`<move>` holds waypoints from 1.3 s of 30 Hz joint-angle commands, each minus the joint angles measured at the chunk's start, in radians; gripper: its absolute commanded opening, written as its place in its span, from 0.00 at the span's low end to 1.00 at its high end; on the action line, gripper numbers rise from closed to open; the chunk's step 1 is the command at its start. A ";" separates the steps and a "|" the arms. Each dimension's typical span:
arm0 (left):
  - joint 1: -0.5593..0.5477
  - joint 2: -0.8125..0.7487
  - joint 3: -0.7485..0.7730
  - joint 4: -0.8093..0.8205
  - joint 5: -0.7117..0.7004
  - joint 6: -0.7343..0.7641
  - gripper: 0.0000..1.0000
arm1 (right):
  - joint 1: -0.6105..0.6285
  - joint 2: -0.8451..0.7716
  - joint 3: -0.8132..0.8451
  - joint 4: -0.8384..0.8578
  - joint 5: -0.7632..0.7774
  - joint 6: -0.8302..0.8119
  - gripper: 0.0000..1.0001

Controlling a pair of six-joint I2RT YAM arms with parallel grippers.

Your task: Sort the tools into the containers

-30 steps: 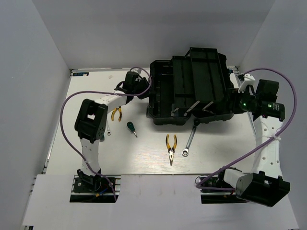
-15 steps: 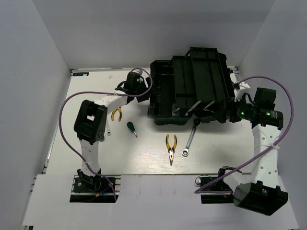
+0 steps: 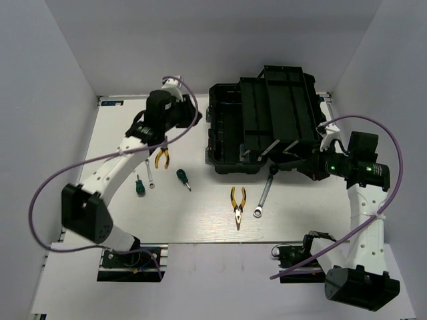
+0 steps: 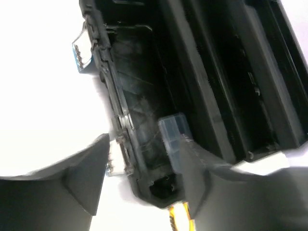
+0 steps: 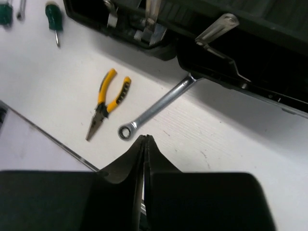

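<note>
The black toolbox lies open at the back right, its compartments dark inside. On the white table lie yellow pliers, second pliers, two green screwdrivers, a long silver wrench and a small wrench. My left gripper hovers left of the toolbox, open and empty; its view looks down on the toolbox edge between the fingers. My right gripper is shut on nothing, above the table near the wrench and pliers.
Grey walls close in the table on three sides. A purple cable loops from each arm, the left one hanging out over the table's left edge. Two metal lid struts stick out at the toolbox front.
The left arm has swung its elbow down and left, pulling its gripper away from the toolbox and uncovering a green screwdriver. The right gripper has shifted left and shut.
</note>
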 commanded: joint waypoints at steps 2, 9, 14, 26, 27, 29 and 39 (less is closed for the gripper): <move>-0.029 -0.179 -0.165 -0.039 0.046 0.155 0.25 | 0.024 -0.014 -0.035 -0.055 -0.040 0.005 0.00; -0.081 -0.435 -0.375 -0.106 0.186 0.251 0.00 | 0.087 -0.097 -0.164 0.026 0.050 0.062 0.00; -0.103 -0.594 -0.452 -0.189 0.129 0.299 0.35 | 0.221 -0.094 -0.217 0.052 0.189 0.080 0.00; -0.103 -0.793 -0.636 -0.177 0.011 0.299 0.64 | 0.593 -0.145 -0.365 0.213 0.695 -0.068 0.42; -0.103 -0.793 -0.645 -0.177 0.011 0.299 0.66 | 0.621 -0.151 -0.380 0.237 0.731 -0.129 0.51; -0.103 -0.793 -0.645 -0.177 0.000 0.299 0.66 | 0.648 -0.174 -0.421 0.227 0.716 -0.158 0.90; -0.103 -0.783 -0.665 -0.177 -0.010 0.299 0.67 | 0.745 -0.071 -0.439 0.225 0.527 -0.007 0.84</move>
